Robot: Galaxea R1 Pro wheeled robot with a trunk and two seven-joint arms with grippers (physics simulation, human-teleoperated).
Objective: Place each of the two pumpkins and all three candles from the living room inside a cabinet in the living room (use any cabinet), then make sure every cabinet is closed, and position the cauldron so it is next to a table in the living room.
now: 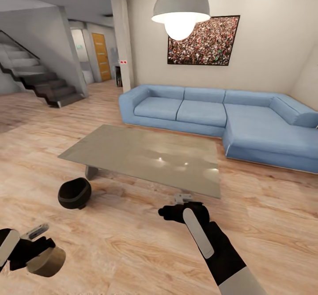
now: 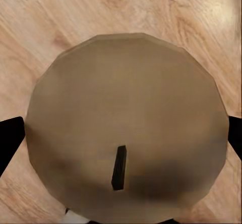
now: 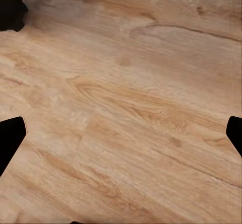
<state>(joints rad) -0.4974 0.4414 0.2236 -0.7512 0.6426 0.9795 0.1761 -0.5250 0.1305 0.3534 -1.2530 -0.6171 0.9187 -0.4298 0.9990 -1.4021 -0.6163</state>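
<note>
My left gripper (image 1: 42, 253) is low at the near left, shut on a stubby tan candle (image 1: 47, 263). In the left wrist view the candle (image 2: 126, 108) shows its round top and dark wick, with a black fingertip (image 2: 10, 143) on either side of it. The black cauldron (image 1: 74, 192) sits on the wood floor beside the near left corner of the low table (image 1: 132, 153). My right gripper (image 1: 179, 202) hangs open over bare floor just in front of the table's near edge, with its fingertips (image 3: 10, 143) wide apart. The pumpkins and the cabinet are out of view.
A blue corner sofa (image 1: 229, 114) stands behind the table along the far wall. A staircase (image 1: 39, 78) rises at the far left and a pendant lamp (image 1: 180, 10) hangs overhead. Wood floor stretches to the left and right of the table.
</note>
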